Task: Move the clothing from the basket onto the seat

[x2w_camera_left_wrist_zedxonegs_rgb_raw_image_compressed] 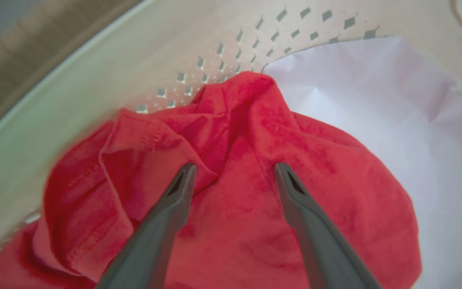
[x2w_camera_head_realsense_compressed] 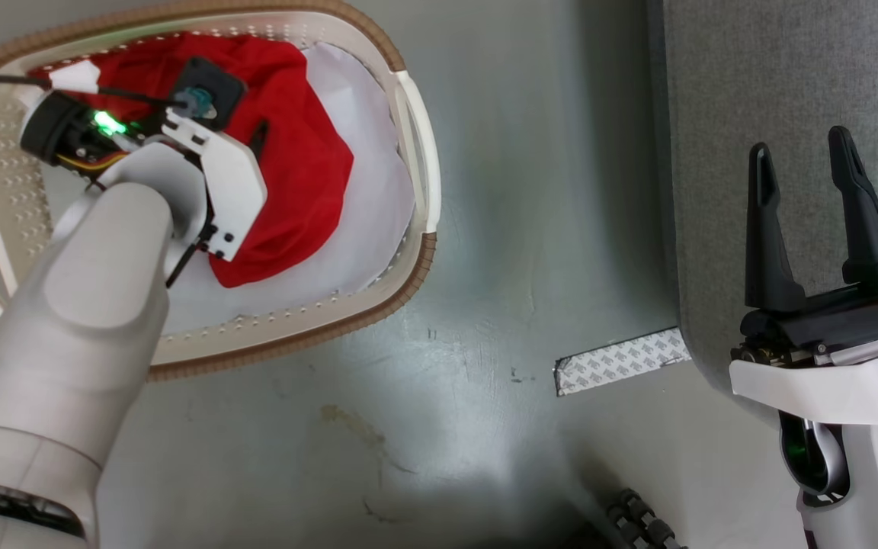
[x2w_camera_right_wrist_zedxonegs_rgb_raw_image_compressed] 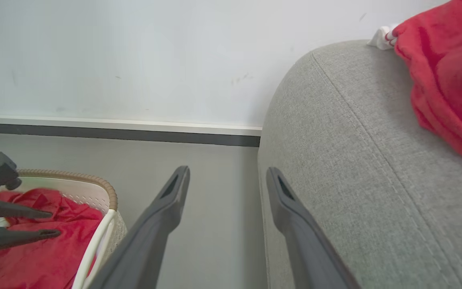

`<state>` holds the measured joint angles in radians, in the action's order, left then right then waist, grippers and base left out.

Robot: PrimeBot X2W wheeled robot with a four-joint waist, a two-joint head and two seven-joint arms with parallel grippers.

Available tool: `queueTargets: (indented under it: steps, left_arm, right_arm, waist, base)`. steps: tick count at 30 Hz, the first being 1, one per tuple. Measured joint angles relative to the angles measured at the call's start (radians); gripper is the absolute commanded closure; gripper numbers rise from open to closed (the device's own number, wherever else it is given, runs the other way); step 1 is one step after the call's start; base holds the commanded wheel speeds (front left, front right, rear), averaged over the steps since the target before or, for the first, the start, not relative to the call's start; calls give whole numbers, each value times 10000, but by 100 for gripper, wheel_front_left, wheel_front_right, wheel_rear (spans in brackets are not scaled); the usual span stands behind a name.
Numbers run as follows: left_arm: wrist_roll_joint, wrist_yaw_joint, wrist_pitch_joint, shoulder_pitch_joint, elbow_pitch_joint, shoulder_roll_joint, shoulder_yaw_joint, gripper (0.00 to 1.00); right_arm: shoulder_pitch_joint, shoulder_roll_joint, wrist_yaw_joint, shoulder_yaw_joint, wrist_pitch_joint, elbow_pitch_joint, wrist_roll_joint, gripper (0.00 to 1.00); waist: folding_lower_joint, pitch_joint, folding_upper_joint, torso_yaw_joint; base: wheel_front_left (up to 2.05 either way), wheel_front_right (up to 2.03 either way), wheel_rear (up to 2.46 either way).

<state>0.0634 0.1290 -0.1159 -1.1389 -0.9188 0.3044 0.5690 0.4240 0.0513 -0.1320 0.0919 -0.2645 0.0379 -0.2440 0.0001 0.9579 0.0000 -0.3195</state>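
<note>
Red clothing sits in two places, so I log the task as partway. One red garment w/ white trim already lies on the grey sofa, up on its rounded top in R wrist view. The rest is a crumpled heap in the laundry basket, on a plain white sheet lining the bottom; can't tell if the heap is one piece or more. L gripper is down inside the basket, jaws spread wide, nothing pinched, fingertips straddling a raised fold of the fabric. Touching vs just above: can't tell. R gripper has jaws wide apart too and is empty. It hangs at the sofa's edge over the floor, well apart from the basket. Left to do, my read: close L on that fold, lift clear of the rim w/o dragging the sheet along, carry across to the sofa, let go beside the garment lying there, then re-check the basket for more red.
</note>
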Motion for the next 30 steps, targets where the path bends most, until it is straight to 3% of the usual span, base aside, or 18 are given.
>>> queueTargets:
  steps: [11,12,13,15,17,30]
  left_arm:
    - [309,0,-382,-337,-360,228,569,0]
    - [364,0,-412,-337,-376,232,621,8]
    - [441,0,-418,-340,-380,240,683,50]
    - [625,0,-424,-341,-391,261,817,79]
    - [717,0,-418,-339,-395,278,961,99]
    - [1906,2,405,315,230,-65,1802,100]
  right_arm:
    - [-57,0,0,184,0,46,-128,0]
    - [-58,0,0,190,0,56,-132,0]
    - [-58,0,0,196,0,69,-153,0]
    - [-58,0,0,196,0,88,-174,0]
    - [-57,-4,0,105,0,90,-251,0]
    - [-168,-6,0,-757,0,-245,4,0]
  waist:
    - [-1,307,0,-238]
    - [-1,327,0,-249]
    - [-1,346,0,-259]
    - [-1,374,0,-270]
    - [-1,374,0,-266]
    - [-1,-782,0,363]
  base:
    - [0,0,0]
    - [0,0,0]
    - [0,0,0]
    - [0,0,0]
    - [0,0,0]
    - [0,0,0]
